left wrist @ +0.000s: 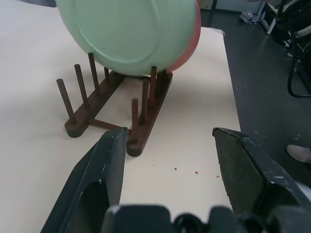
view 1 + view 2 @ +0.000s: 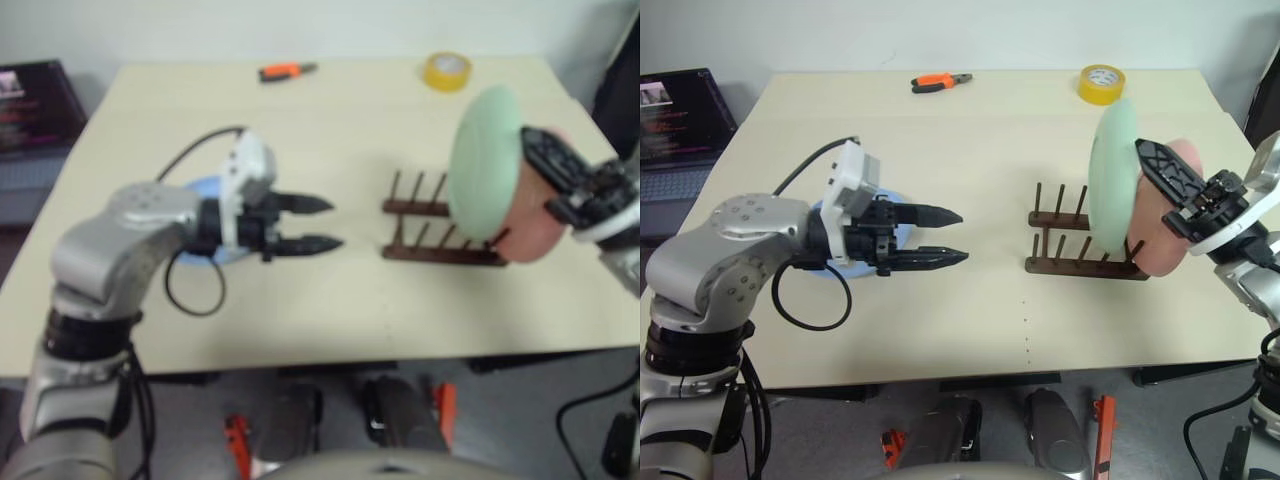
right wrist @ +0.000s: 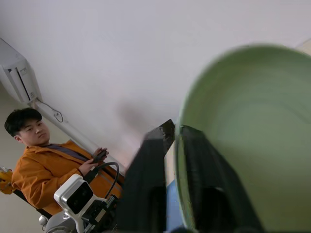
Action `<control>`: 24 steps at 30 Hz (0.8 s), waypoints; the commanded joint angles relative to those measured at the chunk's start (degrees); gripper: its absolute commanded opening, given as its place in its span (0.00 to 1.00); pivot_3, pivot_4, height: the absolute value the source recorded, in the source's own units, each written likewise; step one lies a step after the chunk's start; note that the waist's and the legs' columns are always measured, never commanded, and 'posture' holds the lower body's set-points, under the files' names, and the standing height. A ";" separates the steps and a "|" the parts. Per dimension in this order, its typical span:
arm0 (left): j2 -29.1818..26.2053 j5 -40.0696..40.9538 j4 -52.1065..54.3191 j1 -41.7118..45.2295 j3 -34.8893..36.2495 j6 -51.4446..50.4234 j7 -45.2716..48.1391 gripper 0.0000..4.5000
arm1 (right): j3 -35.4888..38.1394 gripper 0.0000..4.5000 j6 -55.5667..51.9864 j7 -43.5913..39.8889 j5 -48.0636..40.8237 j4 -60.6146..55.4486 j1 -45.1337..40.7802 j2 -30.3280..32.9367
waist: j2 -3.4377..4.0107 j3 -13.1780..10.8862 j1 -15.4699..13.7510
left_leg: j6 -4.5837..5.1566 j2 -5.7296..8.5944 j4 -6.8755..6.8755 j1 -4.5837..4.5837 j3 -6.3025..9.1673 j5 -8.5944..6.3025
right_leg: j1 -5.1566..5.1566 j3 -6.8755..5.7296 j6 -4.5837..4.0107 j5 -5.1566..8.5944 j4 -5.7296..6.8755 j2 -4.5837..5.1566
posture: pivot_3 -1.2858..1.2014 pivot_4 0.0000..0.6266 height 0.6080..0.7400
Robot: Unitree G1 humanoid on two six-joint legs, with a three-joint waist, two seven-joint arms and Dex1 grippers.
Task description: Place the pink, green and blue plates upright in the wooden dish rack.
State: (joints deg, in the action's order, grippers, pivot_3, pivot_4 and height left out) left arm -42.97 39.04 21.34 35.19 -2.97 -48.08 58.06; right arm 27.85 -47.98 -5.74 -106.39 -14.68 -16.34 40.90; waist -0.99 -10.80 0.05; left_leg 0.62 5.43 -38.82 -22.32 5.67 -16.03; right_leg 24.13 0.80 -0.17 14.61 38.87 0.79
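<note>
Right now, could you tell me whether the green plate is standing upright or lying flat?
Upright: the green plate is held on edge by the right gripper just over the wooden dish rack, beside the pink plate.

I see the green plate [image 2: 1112, 175] held upright by the right gripper just over the dark wooden dish rack [image 2: 1085, 245] with the pink plate [image 2: 1165, 225] just behind it on the right, while the blue plate [image 2: 902, 230] lies flat far left.

Green plate [image 2: 1112, 180] upright in R tool over rack [image 2: 1085, 245], pink plate [image 2: 1165, 225] behind.
</note>
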 commanded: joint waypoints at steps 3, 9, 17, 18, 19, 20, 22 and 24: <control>-0.58 0.19 0.60 0.50 1.43 0.79 -0.10 0.68 | 0.77 0.51 -1.14 -5.22 6.81 -1.90 -0.63 5.76 | 0.00 0.00 -0.01 | 0.00 0.00 0.00 0.00 0.00 0.00 | 0.00 0.00 0.01 0.00 0.00 0.00 | 0.52 0.24 1.00; -1.11 -1.32 -0.89 0.99 2.01 1.73 -0.80 0.68 | -0.14 0.51 -2.67 -17.42 21.76 -0.29 -3.10 17.43 | 0.00 0.00 0.01 | 0.00 0.00 0.00 0.00 -0.01 0.00 | 0.00 -0.02 0.03 0.01 -0.02 0.00 | 0.52 0.24 1.00; -4.06 -6.19 -8.86 3.25 9.14 1.86 -9.06 0.68 | -4.18 0.51 2.30 -36.52 39.58 4.55 -16.19 30.36 | 0.00 0.00 0.02 | 0.00 -0.06 0.04 0.03 0.03 0.00 | -0.01 -0.08 0.25 0.15 -0.08 -0.05 | 0.52 0.24 1.00; -4.97 -6.85 -10.70 3.67 10.69 1.02 -10.77 0.68 | -4.46 0.51 2.76 -37.80 40.73 5.02 -17.79 30.96 | 0.00 0.00 0.05 | 0.00 -0.06 0.06 0.03 0.02 0.00 | -0.01 -0.07 0.24 0.14 -0.10 -0.05 | 0.52 0.24 1.00; -5.84 -7.46 -12.50 4.01 11.95 0.15 -12.27 0.68 | -4.74 0.51 3.13 -38.84 41.72 5.34 -19.17 31.21 | 0.00 -0.01 0.05 | 0.00 -0.06 0.07 0.03 0.01 0.00 | -0.01 -0.05 0.22 0.13 -0.13 -0.04 | 0.52 0.24 1.00; -6.95 -8.63 -14.69 4.38 12.79 -0.68 -14.06 0.68 | -5.08 0.51 3.21 -39.73 42.36 5.37 -20.47 31.09 | 0.00 -0.01 0.05 | 0.00 -0.06 0.06 0.00 0.01 0.00 | 0.01 -0.04 0.17 0.10 -0.15 -0.04 | 0.52 0.24 1.00; -9.08 -11.67 -19.37 4.93 12.99 -0.56 -16.33 0.68 | -5.97 0.51 3.11 -41.24 43.44 4.80 -22.24 30.50 | 0.00 -0.01 0.03 | -0.01 -0.06 0.07 -0.04 0.03 0.00 | 0.03 -0.05 0.01 0.00 -0.20 -0.04 | 0.52 0.24 1.00; -10.52 -14.34 -23.99 6.23 12.01 -0.60 -17.90 0.68 | -6.85 0.51 2.85 -42.08 43.98 4.10 -23.44 29.36 | 0.00 -0.01 -0.07 | -0.01 -0.05 0.09 -0.05 0.04 -0.01 | 0.03 -0.05 0.01 0.00 -0.23 -0.03 | 0.52 0.24 1.00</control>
State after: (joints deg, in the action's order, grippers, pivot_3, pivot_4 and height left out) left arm -52.33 26.71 -0.64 39.46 7.87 -48.69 41.61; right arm 20.76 -45.86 -46.85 -62.81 -9.36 -38.14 70.53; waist -1.00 -10.80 -0.02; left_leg 0.61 5.38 -38.73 -22.38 5.72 -16.04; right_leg 24.15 0.74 -0.17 14.61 38.62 0.77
